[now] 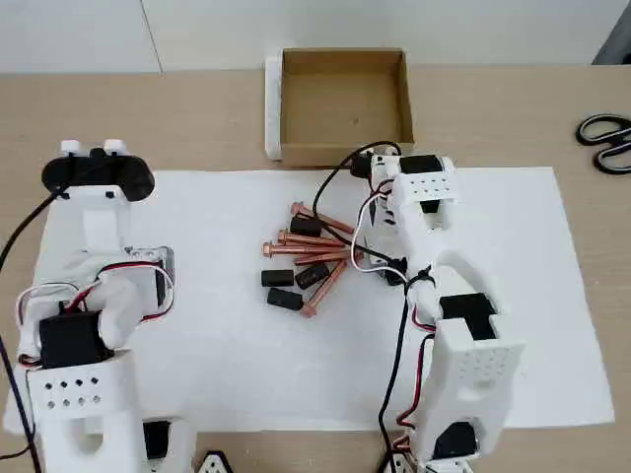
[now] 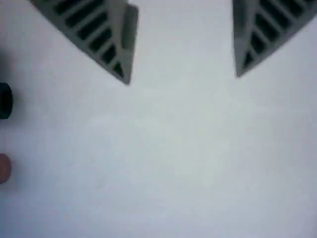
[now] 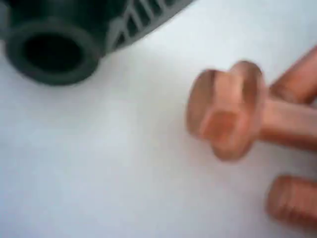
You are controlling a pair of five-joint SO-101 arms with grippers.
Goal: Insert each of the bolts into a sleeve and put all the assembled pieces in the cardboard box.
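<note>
Several copper bolts (image 1: 320, 246) and black sleeves (image 1: 284, 298) lie in a loose pile on the white paper (image 1: 227, 345) in front of the cardboard box (image 1: 340, 154). My right gripper (image 1: 367, 254) is down at the pile's right side. In the right wrist view a black sleeve (image 3: 52, 52) sits end-on right against my right gripper (image 3: 124, 25), and a bolt head (image 3: 225, 111) lies close by. My left gripper (image 1: 163, 276) is at the paper's left side, open (image 2: 181, 77) over bare paper. A sleeve end (image 2: 4, 101) and a bolt tip (image 2: 4, 168) show at that view's edge.
The box is open and stands at the table's far side, with a white strip (image 1: 273, 108) along its left wall. Scissors (image 1: 606, 143) lie at the far right of the wooden table. Cables (image 1: 399, 325) run along the right arm.
</note>
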